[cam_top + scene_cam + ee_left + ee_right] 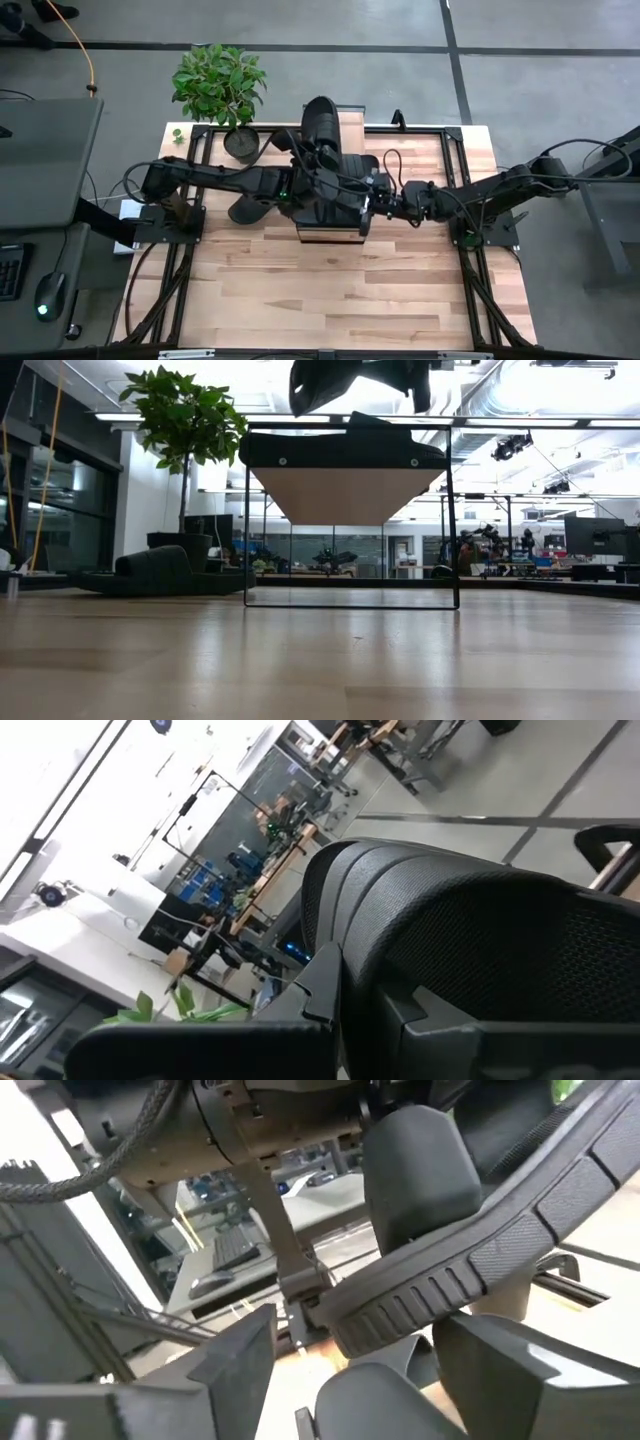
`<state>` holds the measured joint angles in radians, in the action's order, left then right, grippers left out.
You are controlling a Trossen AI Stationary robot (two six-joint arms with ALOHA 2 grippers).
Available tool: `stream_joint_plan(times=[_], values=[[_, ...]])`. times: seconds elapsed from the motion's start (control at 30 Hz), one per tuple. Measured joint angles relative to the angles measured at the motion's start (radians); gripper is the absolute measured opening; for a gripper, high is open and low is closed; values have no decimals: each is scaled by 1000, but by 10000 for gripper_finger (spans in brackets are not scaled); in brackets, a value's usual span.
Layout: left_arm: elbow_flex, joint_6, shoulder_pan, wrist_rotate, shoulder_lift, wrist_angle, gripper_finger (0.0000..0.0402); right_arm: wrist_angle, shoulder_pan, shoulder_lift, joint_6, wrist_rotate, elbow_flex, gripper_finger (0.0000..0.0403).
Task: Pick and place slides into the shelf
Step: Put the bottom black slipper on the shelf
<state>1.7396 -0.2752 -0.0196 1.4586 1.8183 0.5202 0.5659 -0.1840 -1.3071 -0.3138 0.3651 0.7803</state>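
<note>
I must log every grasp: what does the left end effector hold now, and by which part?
The left end effector is shut on one black slide, raised above the shelf. Which part it grips cannot be told.

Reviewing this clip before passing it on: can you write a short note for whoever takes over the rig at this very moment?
Left end effector: shut on a raised slide above the shelf.
Right end effector: open, at the shelf's right end.
Done: at least one shelved slide lies on top; the arms hide any more.
Left: set down the raised slide, then fetch the table slide lying left of the shelf, near the plant.
</note>
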Motion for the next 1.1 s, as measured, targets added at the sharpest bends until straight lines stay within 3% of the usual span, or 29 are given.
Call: stream_joint_plan(times=[0.3, 0.7, 0.87, 1.1], values=[[0, -13, -65, -108, -2, -75, 10, 66, 64, 0, -25, 69, 0, 272], [0, -110, -57, -109, -1, -181, 10, 89, 148, -1, -45, 74, 0, 270], [0, -114, -55, -126, -1, -181, 10, 87, 148, -2, -19, 81, 0, 246], [0, -119, -52, -148, -3, -173, 10, 84, 149, -2, 10, 73, 0, 169]])
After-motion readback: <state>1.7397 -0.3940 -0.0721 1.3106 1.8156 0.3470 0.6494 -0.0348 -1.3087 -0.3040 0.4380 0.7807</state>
